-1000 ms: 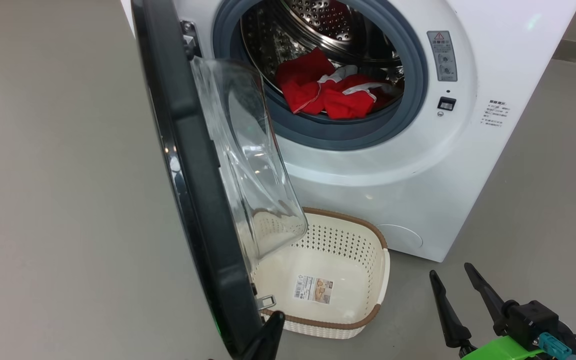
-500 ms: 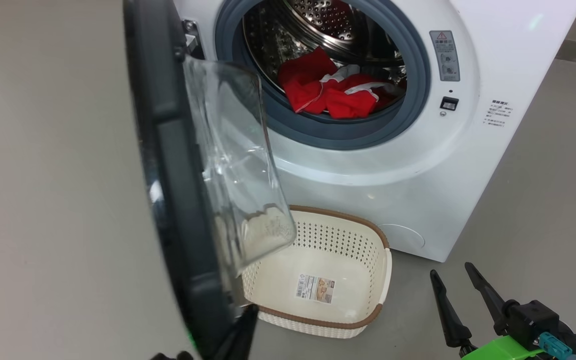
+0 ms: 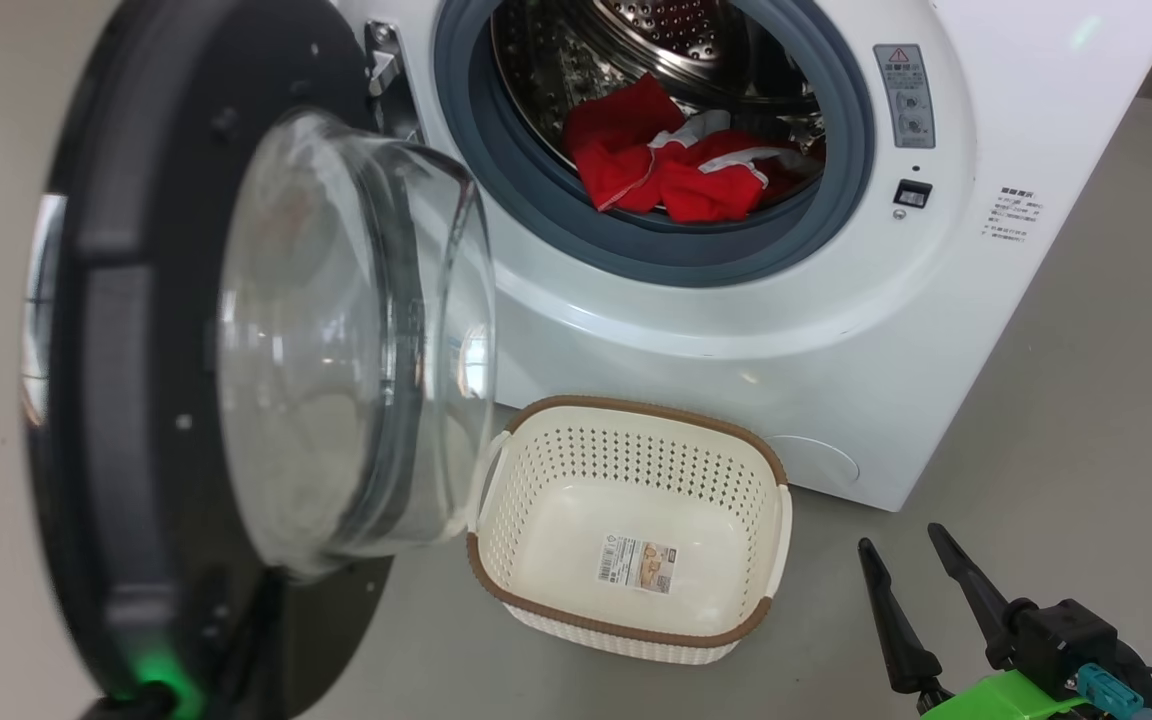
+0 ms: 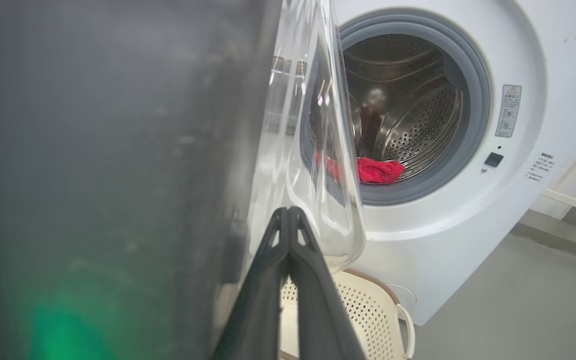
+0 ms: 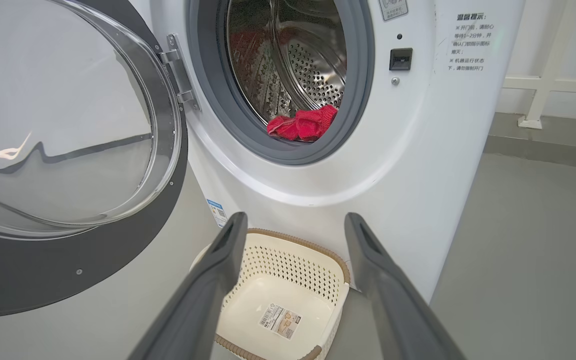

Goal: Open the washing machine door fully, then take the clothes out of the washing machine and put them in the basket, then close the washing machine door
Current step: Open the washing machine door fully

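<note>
The washing machine door [image 3: 116, 400] stands swung wide to the left, its black rim and clear glass bowl [image 3: 336, 340] facing me. The white washing machine [image 3: 786, 360] shows its steel drum. The red clothes [image 3: 676, 170] lie at the drum's front lip. The basket [image 3: 636, 408] sits on the floor below the opening with nothing but its label inside. My left gripper [image 4: 288, 214] is shut on nothing. Its tips sit close beside the door's [image 4: 118, 150] inner face and the glass. My right gripper [image 3: 901, 540] hangs open low at the right, pointing over the basket [image 5: 298, 237] toward the machine [image 5: 393, 175].
Grey floor [image 3: 1086, 400] spreads to the right of the machine. A white rail frame [image 5: 543, 85] stands behind the machine at the right. The door hinge [image 5: 180, 75] sits at the opening's left edge. Printed labels [image 3: 901, 95] mark the machine's front.
The door has swung from edge-on to wide open on the left, uncovering the whole basket. My left gripper has followed it leftward. The right gripper has stayed put.
</note>
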You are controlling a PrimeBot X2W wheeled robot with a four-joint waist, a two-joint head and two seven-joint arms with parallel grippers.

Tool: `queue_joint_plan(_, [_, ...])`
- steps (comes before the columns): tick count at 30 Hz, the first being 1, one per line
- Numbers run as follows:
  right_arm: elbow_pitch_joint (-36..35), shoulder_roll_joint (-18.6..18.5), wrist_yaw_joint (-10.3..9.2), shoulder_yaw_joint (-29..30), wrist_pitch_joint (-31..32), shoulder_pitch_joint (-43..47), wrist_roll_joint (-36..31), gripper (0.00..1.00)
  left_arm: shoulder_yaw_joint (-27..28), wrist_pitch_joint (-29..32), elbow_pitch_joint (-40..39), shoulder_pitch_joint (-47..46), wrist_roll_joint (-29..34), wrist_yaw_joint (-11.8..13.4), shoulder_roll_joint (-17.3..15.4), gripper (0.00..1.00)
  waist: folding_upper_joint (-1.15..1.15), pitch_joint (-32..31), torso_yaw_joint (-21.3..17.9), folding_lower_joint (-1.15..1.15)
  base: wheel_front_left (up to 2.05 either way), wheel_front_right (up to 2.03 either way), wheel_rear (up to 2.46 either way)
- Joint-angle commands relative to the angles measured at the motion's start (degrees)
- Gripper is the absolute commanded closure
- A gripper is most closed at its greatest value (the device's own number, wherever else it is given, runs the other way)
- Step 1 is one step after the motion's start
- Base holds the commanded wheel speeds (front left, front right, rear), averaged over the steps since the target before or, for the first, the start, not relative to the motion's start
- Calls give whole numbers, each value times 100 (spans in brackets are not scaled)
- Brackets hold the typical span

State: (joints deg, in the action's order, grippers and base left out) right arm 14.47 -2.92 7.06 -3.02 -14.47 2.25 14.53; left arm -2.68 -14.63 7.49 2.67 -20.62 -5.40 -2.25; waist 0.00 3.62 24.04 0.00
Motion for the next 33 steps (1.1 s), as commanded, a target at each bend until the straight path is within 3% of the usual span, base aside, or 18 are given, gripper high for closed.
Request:
queue_joint_plan(1, [-147,-5,43,-169,-52,-158,25,0,565,-37,-72,-188,92,121,-63,100,0,32,-25,0,0,0,0])
queue_joint_plan(18, [-134,-42,43,-193,-52,-295,-12,0,2728,-37,839,-1066,469,-48,-120,100,0,308,-180,0,0,0,0])
queue_joint_plan(33, [-154,-104,43,-242,-52,-502,-98,0,3890,-37,1749,-2003,854,-191,-586,100,0,708,-360,0,0,0,0])
